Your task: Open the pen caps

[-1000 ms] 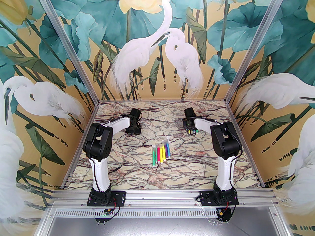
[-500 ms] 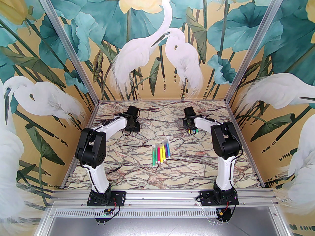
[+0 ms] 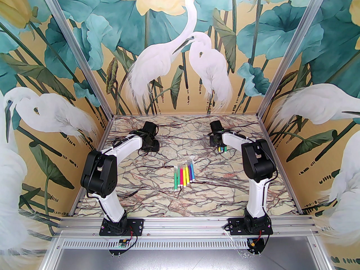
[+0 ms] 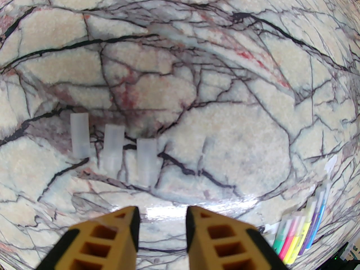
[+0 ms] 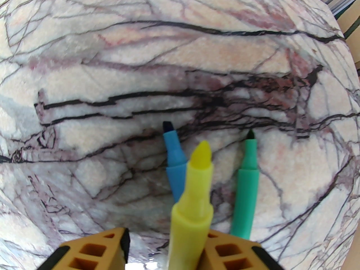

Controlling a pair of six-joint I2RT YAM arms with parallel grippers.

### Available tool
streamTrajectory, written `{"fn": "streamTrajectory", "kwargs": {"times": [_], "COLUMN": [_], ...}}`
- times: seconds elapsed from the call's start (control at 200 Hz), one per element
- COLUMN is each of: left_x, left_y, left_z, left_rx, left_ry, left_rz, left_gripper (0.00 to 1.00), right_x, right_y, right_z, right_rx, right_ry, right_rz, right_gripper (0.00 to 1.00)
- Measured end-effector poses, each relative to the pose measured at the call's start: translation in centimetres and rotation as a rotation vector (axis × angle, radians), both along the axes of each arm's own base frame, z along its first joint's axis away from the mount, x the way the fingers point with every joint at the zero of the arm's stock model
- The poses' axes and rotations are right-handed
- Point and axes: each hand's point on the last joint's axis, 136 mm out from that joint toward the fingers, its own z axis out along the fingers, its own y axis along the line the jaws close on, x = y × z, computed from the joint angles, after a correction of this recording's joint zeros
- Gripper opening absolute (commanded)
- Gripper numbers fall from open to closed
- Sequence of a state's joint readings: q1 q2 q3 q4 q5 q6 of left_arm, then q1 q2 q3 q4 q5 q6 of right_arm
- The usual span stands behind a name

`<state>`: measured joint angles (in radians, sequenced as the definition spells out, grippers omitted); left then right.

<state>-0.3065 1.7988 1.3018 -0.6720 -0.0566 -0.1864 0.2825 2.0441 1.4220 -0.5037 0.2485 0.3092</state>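
Three clear pen caps point(image 4: 80, 135) point(image 4: 112, 148) point(image 4: 146, 160) lie side by side on the marble table, just beyond my left gripper point(image 4: 162, 215), which is open with nothing in it. In the top view the left gripper point(image 3: 150, 146) hovers near the back wall, left of centre. A row of capped pens point(image 3: 184, 175) lies mid-table, and the same pens point(image 4: 298, 235) show at the left wrist view's lower right. My right gripper point(image 5: 166, 232) is open; an uncapped yellow pen point(image 5: 197, 184) sticks out between its fingers, leaning on the right one. Uncapped blue point(image 5: 174, 162) and green point(image 5: 247, 184) pens lie beside it.
A small white piece point(image 3: 191, 159) lies at the far end of the pen row. Painted walls on aluminium posts point(image 3: 264, 114) close the table on three sides. Both arm bases sit on the near rail point(image 3: 180, 224).
The left arm's elbow has swung down and to the left, and its gripper has slid slightly toward the back wall. The right gripper has shifted a little by the uncapped pens.
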Motion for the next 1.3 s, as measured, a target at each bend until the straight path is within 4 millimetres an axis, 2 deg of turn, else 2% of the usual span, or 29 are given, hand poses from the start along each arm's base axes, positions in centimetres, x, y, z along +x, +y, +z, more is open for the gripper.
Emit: {"fn": "streamTrajectory", "kwargs": {"times": [0.21,0.38,0.8,0.97,1.045,1.296], "left_x": [-0.2,-0.2,-0.5,-0.4,-0.4,-0.4], "left_y": [0.1,0.2,0.5,0.4,0.4,0.4], "left_z": [0.6,1.2,0.7,0.6,0.6,0.4], "left_rx": [-0.005,-0.010,-0.008,-0.011,-0.013,-0.016], "left_ry": [-0.016,-0.034,-0.027,-0.035,-0.035,-0.038], "left_rz": [0.000,0.003,0.006,0.004,0.003,-0.001], "left_gripper": [0.34,0.34,0.34,0.34,0.34,0.34], "right_x": [0.0,0.0,-0.9,-1.0,-1.0,-1.1], "right_y": [0.0,0.4,1.4,1.9,2.1,2.1], "right_z": [0.6,0.0,-0.9,-0.9,-1.1,-1.7], "right_rx": [-0.039,-0.061,-0.107,-0.115,-0.119,-0.133], "right_ry": [0.002,0.022,0.068,0.069,0.071,0.081], "right_rz": [0.006,0.022,0.066,0.085,0.091,0.090], "right_gripper": [0.49,0.53,0.56,0.47,0.46,0.35]}}
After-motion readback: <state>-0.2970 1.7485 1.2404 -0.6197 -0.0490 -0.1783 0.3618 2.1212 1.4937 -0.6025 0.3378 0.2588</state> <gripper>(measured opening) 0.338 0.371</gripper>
